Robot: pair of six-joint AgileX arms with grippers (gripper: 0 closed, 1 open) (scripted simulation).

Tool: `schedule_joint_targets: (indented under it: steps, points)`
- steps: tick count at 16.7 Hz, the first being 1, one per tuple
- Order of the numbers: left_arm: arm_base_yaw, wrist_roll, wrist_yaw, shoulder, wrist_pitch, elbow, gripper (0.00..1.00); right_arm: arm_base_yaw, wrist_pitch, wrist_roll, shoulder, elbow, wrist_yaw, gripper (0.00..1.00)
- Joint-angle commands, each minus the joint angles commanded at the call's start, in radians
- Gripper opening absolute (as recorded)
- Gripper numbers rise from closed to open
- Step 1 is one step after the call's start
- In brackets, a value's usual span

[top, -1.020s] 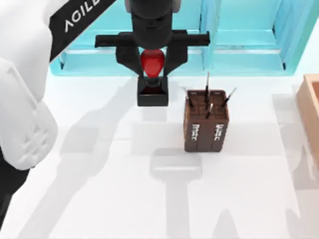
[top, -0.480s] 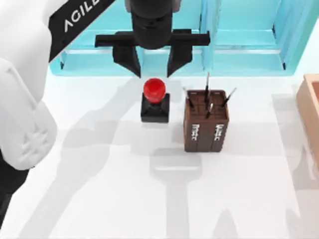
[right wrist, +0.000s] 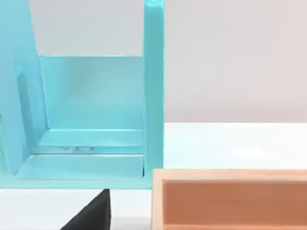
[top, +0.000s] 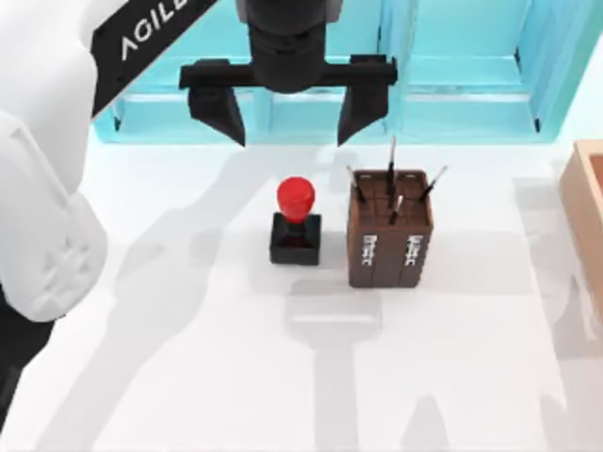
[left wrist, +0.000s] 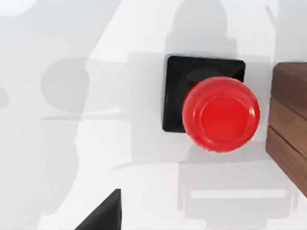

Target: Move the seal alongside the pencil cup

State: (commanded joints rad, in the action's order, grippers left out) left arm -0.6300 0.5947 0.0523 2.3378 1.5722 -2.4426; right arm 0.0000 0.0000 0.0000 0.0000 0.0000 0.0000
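The seal (top: 296, 224), a black square block with a glossy red knob, stands upright on the white table just left of the pencil cup (top: 390, 230), a small gap between them. The cup is a brown box with a grid top and thin dark pencils sticking out. My left gripper (top: 287, 113) hangs open above and behind the seal, holding nothing. In the left wrist view the seal (left wrist: 211, 108) is seen from straight above, with the brown cup (left wrist: 290, 122) beside it.
A turquoise shelf unit (top: 452, 85) runs along the back of the table. A tan wooden box (top: 589, 202) sits at the right edge; the right wrist view shows that box (right wrist: 230, 199) and the turquoise shelf (right wrist: 91, 120).
The left gripper let go of the seal, opened wide and stayed where it was. The seal now stands free on the table beside the pencil cup.
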Motion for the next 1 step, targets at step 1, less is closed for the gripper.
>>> schedule_joint_targets:
  steps: [1]
  points:
    - [0.0, 0.0, 0.0, 0.0, 0.0, 0.0, 1.0, 0.0, 0.0, 0.0, 0.0, 0.0, 0.0, 1.0]
